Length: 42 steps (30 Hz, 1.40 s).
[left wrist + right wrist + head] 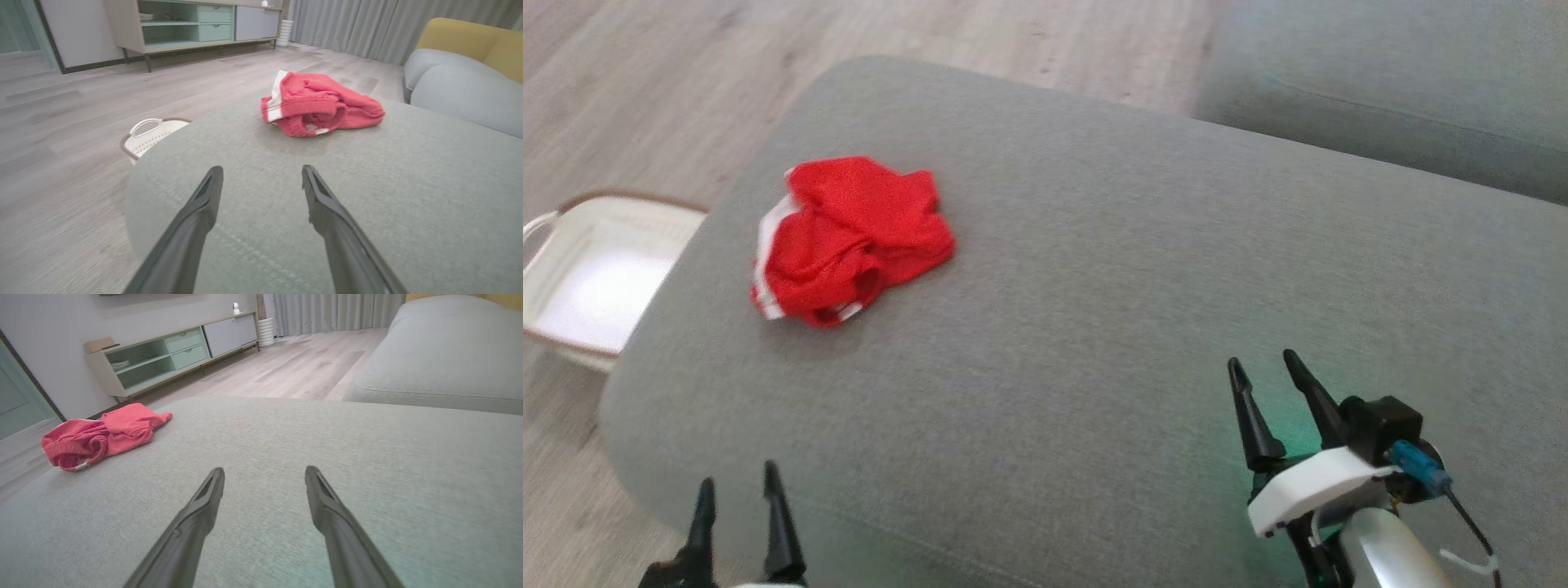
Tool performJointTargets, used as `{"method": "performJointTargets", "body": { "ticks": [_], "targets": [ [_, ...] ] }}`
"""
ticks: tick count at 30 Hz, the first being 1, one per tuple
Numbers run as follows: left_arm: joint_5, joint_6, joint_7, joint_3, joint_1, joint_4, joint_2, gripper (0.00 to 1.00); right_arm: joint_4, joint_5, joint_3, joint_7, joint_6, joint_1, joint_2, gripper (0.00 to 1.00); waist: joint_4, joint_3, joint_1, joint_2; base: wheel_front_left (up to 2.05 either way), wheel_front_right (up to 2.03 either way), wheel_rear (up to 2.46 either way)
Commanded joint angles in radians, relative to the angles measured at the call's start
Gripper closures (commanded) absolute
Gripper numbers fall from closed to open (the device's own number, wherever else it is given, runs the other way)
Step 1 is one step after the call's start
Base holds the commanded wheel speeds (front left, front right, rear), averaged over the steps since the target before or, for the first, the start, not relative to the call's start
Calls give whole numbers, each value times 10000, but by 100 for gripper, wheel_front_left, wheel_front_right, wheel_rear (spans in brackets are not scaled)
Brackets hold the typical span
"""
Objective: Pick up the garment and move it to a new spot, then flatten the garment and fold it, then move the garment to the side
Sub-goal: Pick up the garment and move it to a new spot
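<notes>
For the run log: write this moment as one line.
stage: before pickup | garment: crumpled on cushion, untouched | left gripper: open, empty | right gripper: open, empty | basket: on floor beside cushion

Grey ottoman (1094,269) w/ crumpled red garment (849,237) lying on its left part.

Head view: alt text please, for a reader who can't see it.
A crumpled red garment with white trim lies on the left of a grey cushion. The left gripper and right gripper are open and empty.
</notes>
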Motion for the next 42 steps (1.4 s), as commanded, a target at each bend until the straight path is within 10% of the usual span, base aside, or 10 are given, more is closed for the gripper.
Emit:
{"method": "performJointTargets", "body": {
  "ticks": [1, 18, 39, 41, 42],
  "targets": [
    [-121, 61, -49, 549, -138, -368, 41, 0, -274, 76, 413, -93, -7, -476, 1, 0, 533, 157, 0, 0, 0, 0, 0],
    [-528, -1235, -49, 2238, -2443, -642, 613, 0, -584, -599, 496, -93, -7, -1152, 1, 0, 71, 1766, 0, 0, 0, 0, 0],
    [-2810, -1655, 1146, 275, -6657, 4853, 3184, 0, -1720, -962, 494, -93, -7, -1944, -673, 0, -1514, 3661, 0, 0, 0, 0, 0],
    [-2809, -1655, 1053, 107, -6768, 5119, 3215, 100, -1732, -939, 435, -93, -7, -1910, -676, 0, -1572, 3639, 0, 0, 0, 0, 0],
    [-2770, -1655, 978, -11, -6813, 5184, 3246, 100, -1728, -924, 399, -93, -7, -1886, -665, 0, -1597, 3610, 0, 0, 0, 0, 0]
  ]
}}
